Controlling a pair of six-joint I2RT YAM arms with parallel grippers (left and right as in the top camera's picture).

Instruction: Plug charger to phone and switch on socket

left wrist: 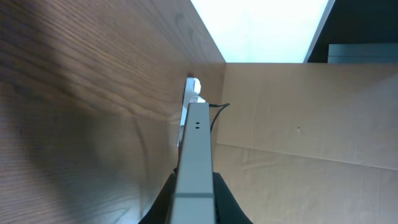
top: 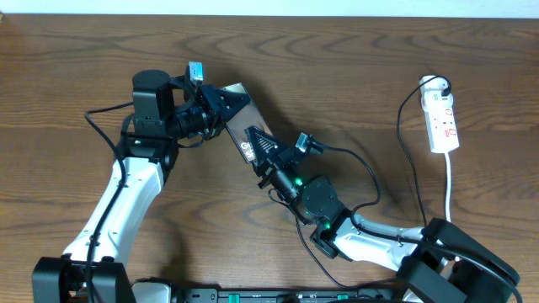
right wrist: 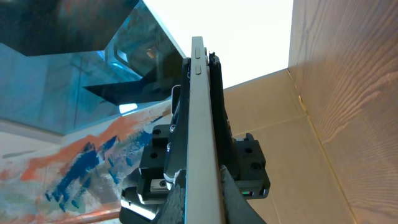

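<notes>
The phone (top: 239,91) is lifted off the table left of centre, and both grippers hold it. My left gripper (top: 229,108) is shut on its upper end and my right gripper (top: 257,147) is shut on its lower end, by the white lettering. In the left wrist view the phone's pale edge (left wrist: 196,155) runs away between the black fingers (left wrist: 162,198). In the right wrist view the phone edge (right wrist: 200,124) stands between that gripper's fingers (right wrist: 231,202). The socket (top: 444,126) lies at the far right. The charger cable (top: 402,139) drops from its top end and passes behind the right arm; its plug tip is hidden.
A white cord (top: 449,181) runs from the socket toward the front edge. A thin black robot cable (top: 370,177) loops beside the right wrist. The left arm (top: 135,185) spans the front left. A cardboard wall (left wrist: 298,130) stands beyond the table.
</notes>
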